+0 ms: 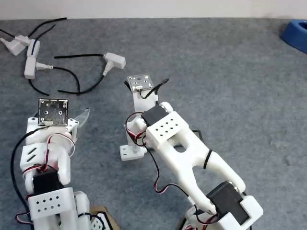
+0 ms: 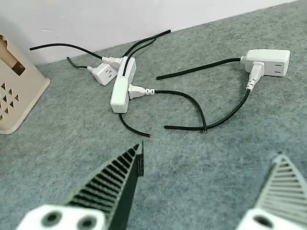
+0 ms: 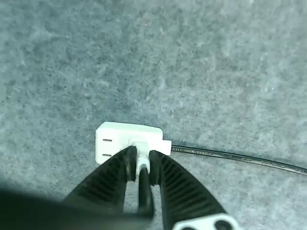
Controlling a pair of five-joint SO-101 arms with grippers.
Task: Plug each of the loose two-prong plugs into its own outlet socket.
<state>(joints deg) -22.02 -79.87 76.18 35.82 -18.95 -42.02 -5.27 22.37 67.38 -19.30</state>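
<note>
A small white outlet socket lies on the grey carpet with a white two-prong plug pushed against its near face. My right gripper is shut on that plug, and a black cable leaves the socket's side. In the high view this socket sits under the right arm's front end. My left gripper hangs open over bare carpet. Beyond it lie a long white socket with a plug in its side, a smaller socket, and another socket holding a plug.
A beige perforated basket stands by the wall beside the far sockets. A blue container sits at the far right corner. Loose black cables curl across the carpet between the far sockets.
</note>
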